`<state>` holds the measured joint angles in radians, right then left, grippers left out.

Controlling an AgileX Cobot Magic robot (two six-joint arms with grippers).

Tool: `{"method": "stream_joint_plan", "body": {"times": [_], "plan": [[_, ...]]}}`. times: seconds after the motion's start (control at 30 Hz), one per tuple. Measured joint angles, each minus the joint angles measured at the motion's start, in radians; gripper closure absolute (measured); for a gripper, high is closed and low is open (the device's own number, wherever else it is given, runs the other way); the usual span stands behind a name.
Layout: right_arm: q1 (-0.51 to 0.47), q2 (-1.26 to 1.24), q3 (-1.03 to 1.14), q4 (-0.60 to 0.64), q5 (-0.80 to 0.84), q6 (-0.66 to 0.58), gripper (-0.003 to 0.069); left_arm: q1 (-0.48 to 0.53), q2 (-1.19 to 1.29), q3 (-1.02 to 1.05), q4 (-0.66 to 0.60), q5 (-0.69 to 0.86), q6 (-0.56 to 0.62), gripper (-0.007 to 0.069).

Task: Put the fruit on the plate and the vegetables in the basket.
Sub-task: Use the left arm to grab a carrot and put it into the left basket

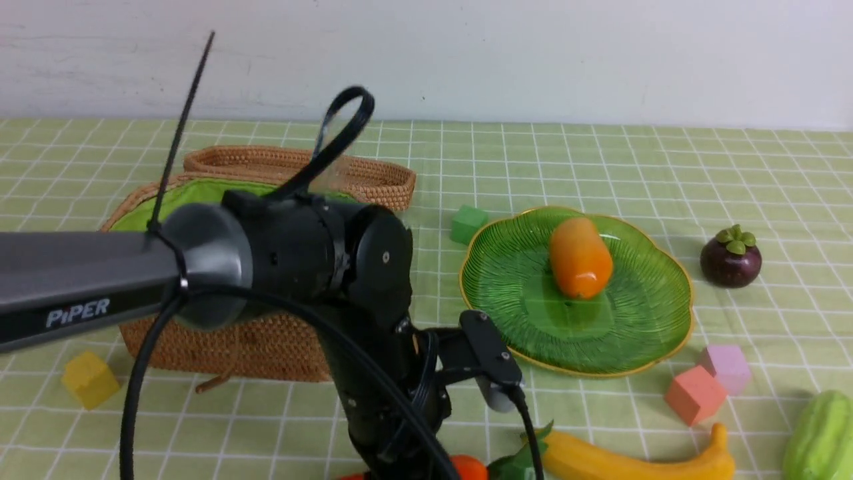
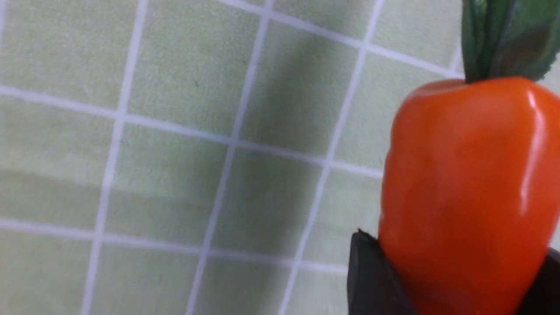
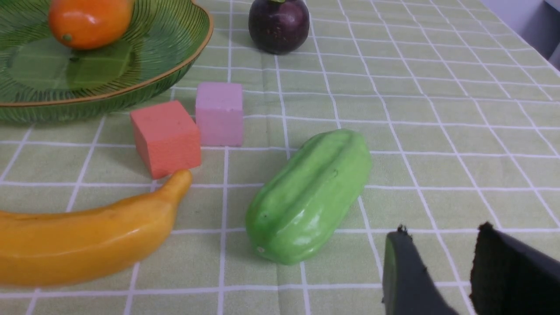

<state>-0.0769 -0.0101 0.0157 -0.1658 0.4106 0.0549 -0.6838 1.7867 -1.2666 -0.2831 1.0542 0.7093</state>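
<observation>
My left gripper [image 2: 457, 245] is shut on the glossy red-orange carrot-like piece [image 2: 468, 183], low over the cloth; both dark fingers [image 2: 372, 280] press its sides. In the front view the carrot [image 1: 470, 469] peeks out under my left arm [image 1: 346, 267] at the near edge. The mango [image 1: 580, 257] lies on the green plate [image 1: 640, 347]. The banana [image 1: 633, 460], the mangosteen [image 1: 730, 257] and the light green gourd [image 3: 310, 197] rest on the cloth. The wicker basket [image 1: 266, 347] stands behind my left arm, its lid open. My right gripper [image 3: 442, 228] is open and empty beside the gourd.
A coral cube [image 1: 695, 395] and a pink cube [image 1: 726, 367] sit between the plate and the banana. A green cube [image 1: 468, 224] lies between the basket and the plate, and a yellow cube [image 1: 88, 379] at the basket's near left.
</observation>
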Motion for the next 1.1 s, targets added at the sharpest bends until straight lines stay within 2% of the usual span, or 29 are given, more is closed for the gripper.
{"method": "stream_joint_plan", "body": {"times": [0.1, 0.23, 0.37, 0.47, 0.7, 0.77, 1.1], "plan": [[0.0, 0.0, 0.0, 0.0, 0.0, 0.0, 0.0418, 0.0, -0.065, -0.066, 0.095, 0.093, -0.044, 0.0281], [0.0, 0.0, 0.0, 0.0, 0.0, 0.0, 0.0418, 0.0, -0.192, -0.111, 0.249, 0.115, -0.077, 0.0281], [0.0, 0.0, 0.0, 0.0, 0.0, 0.0, 0.0418, 0.017, -0.301, -0.123, 0.487, 0.03, -0.127, 0.0281], [0.0, 0.0, 0.0, 0.0, 0.0, 0.0, 0.0418, 0.082, -0.335, -0.123, 0.595, -0.083, -0.162, 0.0281], [0.0, 0.0, 0.0, 0.0, 0.0, 0.0, 0.0418, 0.286, -0.253, -0.123, 0.638, -0.319, -0.171, 0.0281], [0.0, 0.0, 0.0, 0.0, 0.0, 0.0, 0.0418, 0.318, -0.205, -0.123, 0.639, -0.356, -0.171, 0.0281], [0.0, 0.0, 0.0, 0.0, 0.0, 0.0, 0.0418, 0.339, -0.059, -0.123, 0.638, -0.422, -0.179, 0.0265]]}}
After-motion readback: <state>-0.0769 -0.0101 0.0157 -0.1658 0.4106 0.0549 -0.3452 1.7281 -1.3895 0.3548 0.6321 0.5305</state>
